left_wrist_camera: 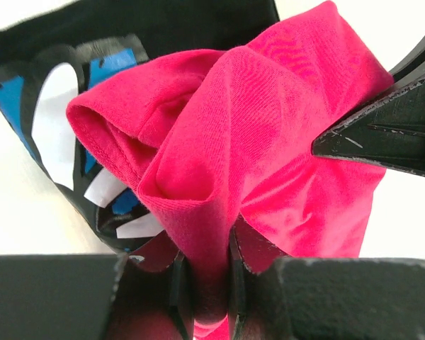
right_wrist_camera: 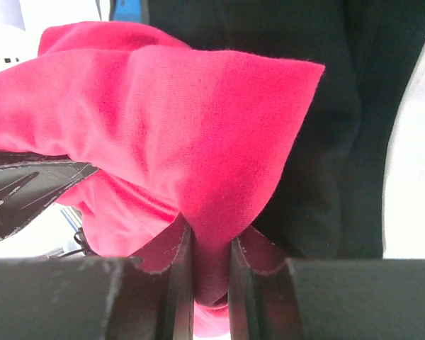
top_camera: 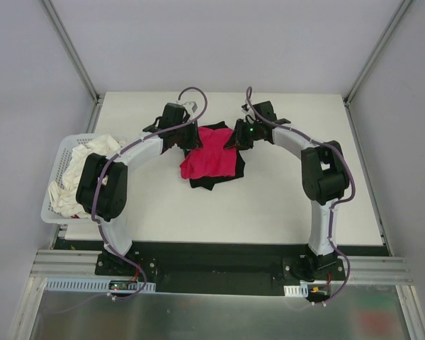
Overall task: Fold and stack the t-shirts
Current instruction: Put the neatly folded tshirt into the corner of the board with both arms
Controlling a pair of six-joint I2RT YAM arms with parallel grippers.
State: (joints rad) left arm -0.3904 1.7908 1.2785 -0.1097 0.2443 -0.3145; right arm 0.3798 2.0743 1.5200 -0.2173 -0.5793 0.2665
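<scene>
The basket (top_camera: 64,145) sits at the left edge of the worktop (top_camera: 290,198) and contains crumpled white cloth (top_camera: 81,166). To its right, near the far edge and about midway across the worktop, the left tool (top_camera: 190,140) is set narrow, its fingers (left_wrist_camera: 180,280) clamped on a gathered fold of the red shirt (top_camera: 209,159). The red shirt is held up over the black shirt (top_camera: 212,182), which lies flat on the worktop and shows beyond the red cloth on its far, right and near sides. The left wrist view shows the blue-and-white print of the black shirt beside the bunched red fabric. On the right side of the red shirt, the right tool (top_camera: 235,139) is also set narrow, its fingers (right_wrist_camera: 180,273) gripping a second fold of the same shirt.
</scene>
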